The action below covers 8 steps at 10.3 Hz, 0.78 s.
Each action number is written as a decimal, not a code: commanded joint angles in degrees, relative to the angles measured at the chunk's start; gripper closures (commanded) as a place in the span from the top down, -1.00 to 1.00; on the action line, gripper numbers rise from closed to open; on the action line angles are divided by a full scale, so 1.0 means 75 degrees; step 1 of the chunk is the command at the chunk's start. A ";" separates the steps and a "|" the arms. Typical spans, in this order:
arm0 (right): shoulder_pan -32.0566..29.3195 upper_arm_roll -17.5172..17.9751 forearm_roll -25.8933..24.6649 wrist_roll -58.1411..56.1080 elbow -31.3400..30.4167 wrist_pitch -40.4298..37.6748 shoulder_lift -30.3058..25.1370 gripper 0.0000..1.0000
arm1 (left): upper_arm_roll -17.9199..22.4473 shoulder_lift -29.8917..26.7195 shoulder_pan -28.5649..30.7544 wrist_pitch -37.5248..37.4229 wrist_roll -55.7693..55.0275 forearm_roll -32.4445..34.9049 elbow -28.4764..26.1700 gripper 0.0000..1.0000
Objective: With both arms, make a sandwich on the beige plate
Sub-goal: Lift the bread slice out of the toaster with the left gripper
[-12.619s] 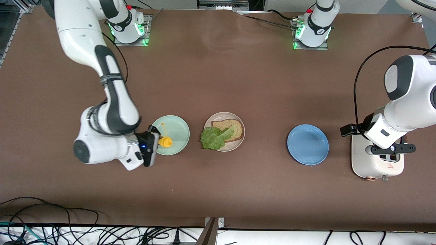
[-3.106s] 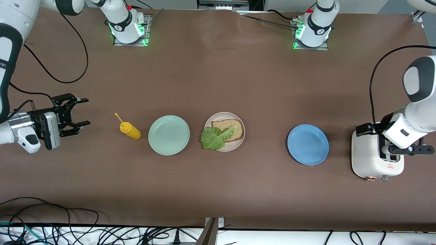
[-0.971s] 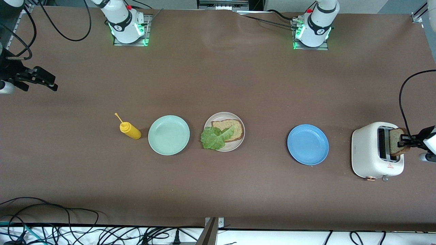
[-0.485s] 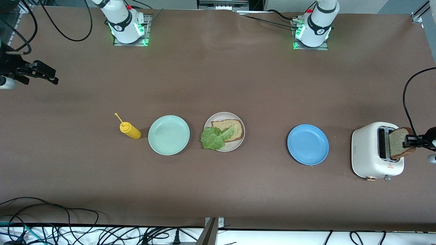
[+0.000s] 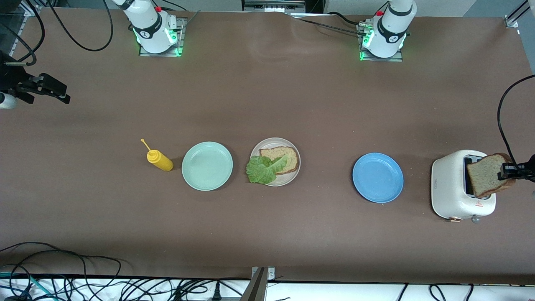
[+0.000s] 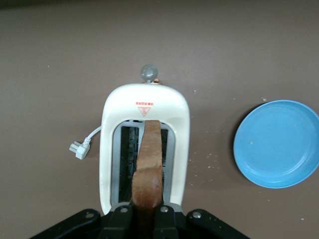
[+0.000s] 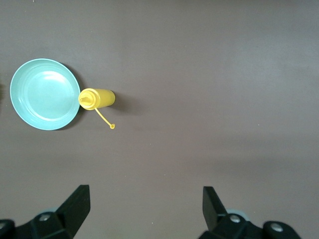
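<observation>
Clearly, in the front view, the left end effector (image 5: 506, 172) is clamped on a bread slice (image 5: 485, 180) and holds it over the white toaster (image 5: 453, 196), which stands at the left arm's end of the desk. The slice stands on edge, tilted, its flat face turned toward the middle of the desk. The beige plate (image 5: 292, 173) sits near the desk's centre, well apart from the toaster, and already carries a second bread slice (image 5: 288, 159) with a lettuce leaf (image 5: 261, 169) lying over its corner. The coming move, as a judgement, runs along the desk's long axis from the toaster toward the centre, passing over the blue plate (image 5: 378, 177), which lies between the two. The desk around that path is bare brown surface, so room looks ample. The left arm is plainly the one placed for this. The right end effector (image 5: 42, 90) waits with its jaws wide at the right arm's end of the desk.

From the left wrist view, the held slice (image 6: 148, 169) shows edge-on, crust up, pinched between the fingers (image 6: 121, 221) directly above a toaster (image 6: 144, 149) slot, with the blue plate (image 6: 276, 144) beside the toaster.

From the right wrist view, the open fingers (image 7: 77, 201) frame bare desk, with the mint-green plate (image 7: 44, 93) and the yellow squeeze bottle (image 7: 97, 97) just beside it, standing upright.
</observation>
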 commanded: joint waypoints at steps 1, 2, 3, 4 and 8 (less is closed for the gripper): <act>-0.0105 0.0095 -0.0025 0.0001 0.0248 -0.0141 0.0144 1.00 | 0.0056 -0.0338 -0.0258 -0.0365 -0.0451 -0.0084 0.0000 -1.00; -0.0105 0.0106 -0.0037 0.0001 0.0248 -0.0164 0.0132 1.00 | 0.0056 -0.0385 -0.0399 -0.0424 -0.0894 -0.0282 -0.0047 -1.00; -0.0116 0.0107 -0.0025 0.0001 0.0272 -0.0106 0.0167 1.00 | 0.0056 -0.0537 -0.0586 -0.0424 -0.1339 -0.0876 -0.0233 -1.00; -0.0105 0.0107 -0.0002 0.0001 0.0283 -0.0105 0.0179 1.00 | 0.0068 -0.0643 -0.0692 -0.0424 -0.1587 -0.1415 -0.0443 -1.00; -0.0105 0.0106 0.0080 0.0013 0.0283 -0.0117 0.0179 1.00 | 0.0068 -0.0937 -0.1652 -0.0145 -0.3029 -0.2999 -0.1732 -1.00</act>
